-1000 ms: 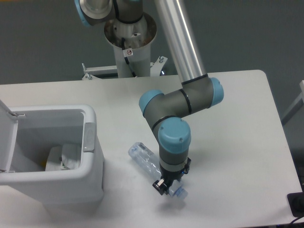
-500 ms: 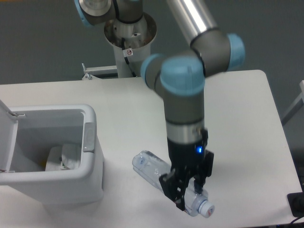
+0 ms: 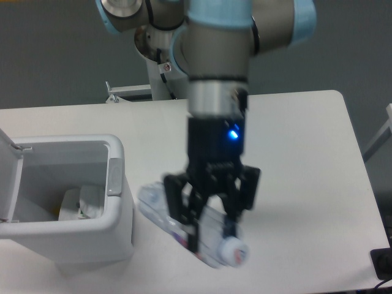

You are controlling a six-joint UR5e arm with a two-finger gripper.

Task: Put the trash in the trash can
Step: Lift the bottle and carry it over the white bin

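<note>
My gripper (image 3: 211,229) is shut on the clear crinkled plastic bottle (image 3: 160,208), holding it tilted above the table with its pale cap (image 3: 234,252) at the lower right and its base toward the bin. The bottle looks blurred by motion. To its left stands the white trash can (image 3: 116,214), lid swung open to the left, grey latch tab (image 3: 114,177) on its right wall. Inside it lies the crumpled white wrapper (image 3: 82,204).
The white table (image 3: 306,159) stretches right and back of the arm. The robot's base column (image 3: 165,55) stands at the back edge. A dark object (image 3: 383,263) sits at the lower right corner.
The arm has risen toward the camera, lifting the bottle off the table and carrying it left, closer to the trash can. The bin and wrapper have not moved.
</note>
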